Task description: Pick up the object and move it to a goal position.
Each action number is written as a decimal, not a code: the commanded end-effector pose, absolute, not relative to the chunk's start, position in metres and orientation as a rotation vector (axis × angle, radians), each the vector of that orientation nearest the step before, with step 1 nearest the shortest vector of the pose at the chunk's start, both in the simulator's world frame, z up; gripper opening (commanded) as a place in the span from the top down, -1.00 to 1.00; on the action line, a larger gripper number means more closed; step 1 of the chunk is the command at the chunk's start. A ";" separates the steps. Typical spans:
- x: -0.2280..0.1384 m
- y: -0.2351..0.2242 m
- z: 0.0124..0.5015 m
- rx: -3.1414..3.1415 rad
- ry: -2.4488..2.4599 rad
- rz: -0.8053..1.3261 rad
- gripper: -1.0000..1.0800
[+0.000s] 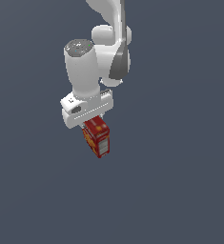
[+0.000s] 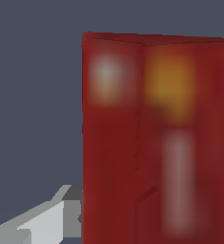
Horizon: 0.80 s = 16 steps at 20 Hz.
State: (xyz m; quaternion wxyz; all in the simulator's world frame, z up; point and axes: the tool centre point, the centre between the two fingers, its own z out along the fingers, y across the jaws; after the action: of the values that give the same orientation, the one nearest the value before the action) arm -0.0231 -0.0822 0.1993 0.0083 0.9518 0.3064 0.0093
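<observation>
The white Franka arm [image 1: 92, 66] descends from the upper centre against a plain dark grey-blue background [image 1: 189, 181]; its gripper [image 1: 90, 125] is clamped on the top of a small red rectangular cardboard box [image 1: 97, 138]; the box hangs tilted beneath the hand, its white label panel and orange pictures visible.

You have one box [image 1: 96, 137] to count, just below the middle of the exterior view, red with white label panels and orange-yellow pictures. In the wrist view the same single box [image 2: 156, 138] fills the right side of the frame, blurred; you can count two of its faces there, meeting at one edge. You have one arm [image 1: 92, 62], white, coming down from the top middle of the exterior view. It carries one claw [image 1: 90, 121], directly above the box. Of the claw's fingers [image 2: 46, 221], you can count only one in the wrist view, grey, at the lower left of the frame beside the box.
</observation>
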 end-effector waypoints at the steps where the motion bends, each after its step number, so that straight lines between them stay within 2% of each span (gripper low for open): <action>1: -0.018 -0.082 0.206 2.968 0.931 0.056 1.00; 16: 0.029 -0.083 0.281 2.870 0.618 0.324 1.00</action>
State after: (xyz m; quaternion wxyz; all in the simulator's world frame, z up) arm 0.0243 -0.0832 0.2705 0.0846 0.9670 0.2196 0.0976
